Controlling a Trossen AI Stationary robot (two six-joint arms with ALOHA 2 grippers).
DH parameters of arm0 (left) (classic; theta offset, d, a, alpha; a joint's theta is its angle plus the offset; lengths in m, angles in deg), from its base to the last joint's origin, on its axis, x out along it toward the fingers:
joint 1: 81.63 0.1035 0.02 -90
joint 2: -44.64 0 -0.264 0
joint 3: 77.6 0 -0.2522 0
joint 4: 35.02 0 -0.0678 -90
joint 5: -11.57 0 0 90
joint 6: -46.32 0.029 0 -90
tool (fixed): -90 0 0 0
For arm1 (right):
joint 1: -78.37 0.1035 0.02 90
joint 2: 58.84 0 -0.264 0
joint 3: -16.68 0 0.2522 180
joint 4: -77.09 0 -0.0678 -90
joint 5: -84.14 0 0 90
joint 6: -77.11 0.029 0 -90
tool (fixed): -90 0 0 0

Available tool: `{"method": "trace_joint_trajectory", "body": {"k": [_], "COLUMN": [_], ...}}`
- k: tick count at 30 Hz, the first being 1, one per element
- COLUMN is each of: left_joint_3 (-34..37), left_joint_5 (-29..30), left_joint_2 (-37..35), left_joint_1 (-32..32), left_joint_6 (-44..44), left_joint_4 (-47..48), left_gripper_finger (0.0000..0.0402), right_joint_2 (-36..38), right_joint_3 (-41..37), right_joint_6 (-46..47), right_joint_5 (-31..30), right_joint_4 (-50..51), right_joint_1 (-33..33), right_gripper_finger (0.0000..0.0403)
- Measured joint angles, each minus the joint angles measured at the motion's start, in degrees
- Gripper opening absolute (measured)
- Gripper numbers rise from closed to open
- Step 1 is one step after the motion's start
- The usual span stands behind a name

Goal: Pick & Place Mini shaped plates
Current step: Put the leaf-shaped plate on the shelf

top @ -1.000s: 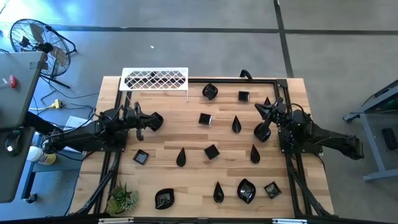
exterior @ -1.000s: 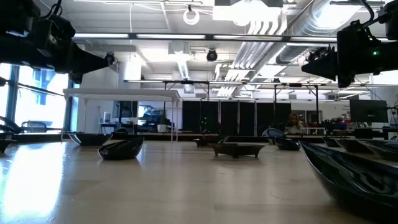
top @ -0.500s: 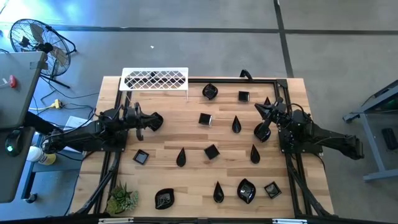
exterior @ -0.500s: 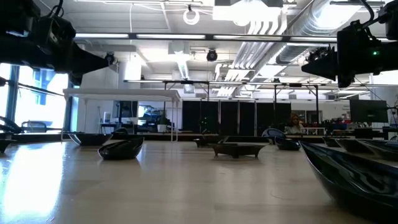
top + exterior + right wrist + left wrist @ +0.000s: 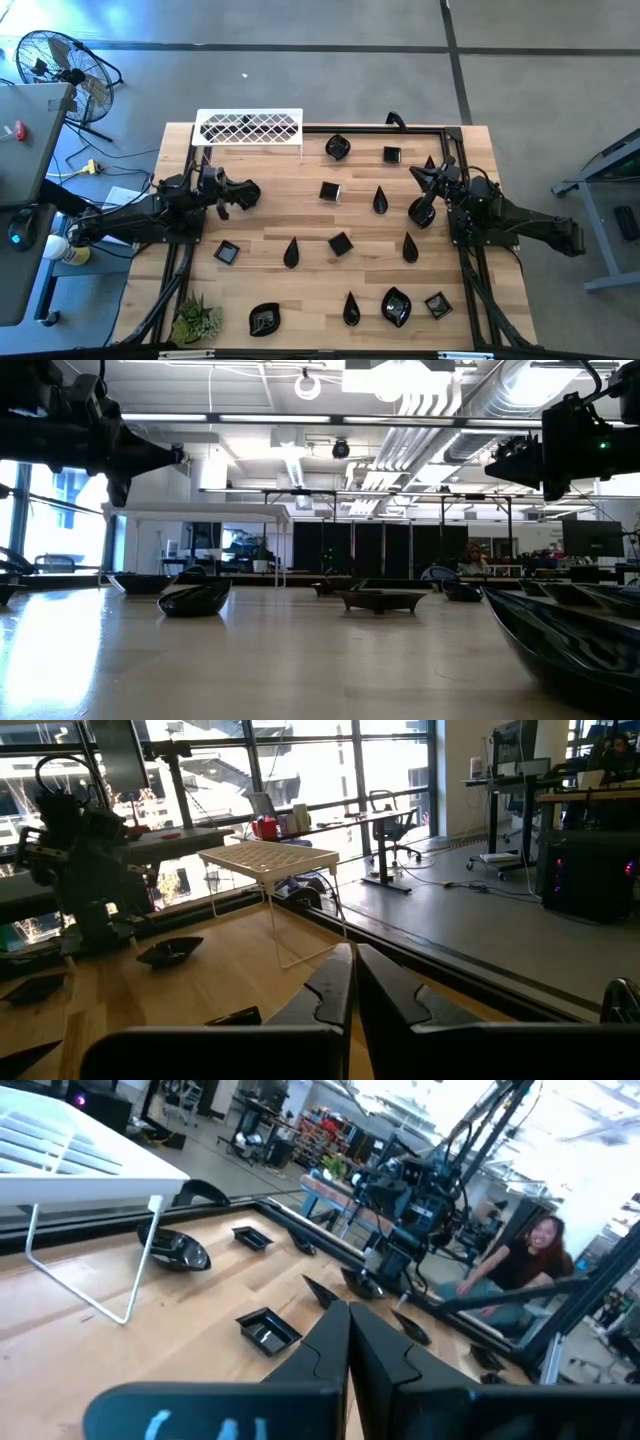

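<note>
Plates (image 5: 340, 243) scattered in front of the rack (image 5: 249, 127), probably glossy, stiff, chippable, best pinched by a rim; left gripper (image 5: 247, 194) and right gripper (image 5: 421, 212) both closed on nothing.

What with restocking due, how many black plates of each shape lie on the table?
Teardrop plates: 5
Square plates: 5
Leaf-like plates: 4
Total: 14 seen from above.
</note>
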Motion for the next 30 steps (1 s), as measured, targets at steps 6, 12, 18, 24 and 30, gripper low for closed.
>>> {"method": "trace_joint_trajectory", "body": {"k": [6, 12, 18, 24, 30], "left_joint_3": [0.00, -3.18, -7.29, -11.43, -17.15], "left_joint_5": [-2.42, -1.38, 3.52, 9.38, 10.19], "left_joint_2": [0.16, 1.98, 9.54, 19.94, 29.55], "left_joint_1": [0.00, -0.01, 0.00, -0.01, -0.01], "left_joint_6": [-1.35, 0.08, 0.29, -2.32, -4.20], "left_joint_4": [0.41, 8.58, 14.83, 20.77, 25.67], "left_gripper_finger": [0.0001, 0.0001, 0.0001, 0.0011, 0.0060], "right_joint_2": [-0.01, 0.01, 0.00, 0.01, 0.01], "right_joint_3": [0.00, 0.01, 0.00, -0.01, -0.01], "right_joint_6": [0.00, 0.00, 0.00, 0.00, 0.00], "right_joint_5": [-0.01, -0.01, 0.00, -0.01, 0.01], "right_joint_4": [-0.01, 0.01, -0.01, -0.01, -0.01], "right_joint_1": [0.00, 0.02, 0.02, 0.00, 0.02], "right_gripper_finger": [0.0012, 0.0012, 0.0012, 0.0012, 0.0012]}}
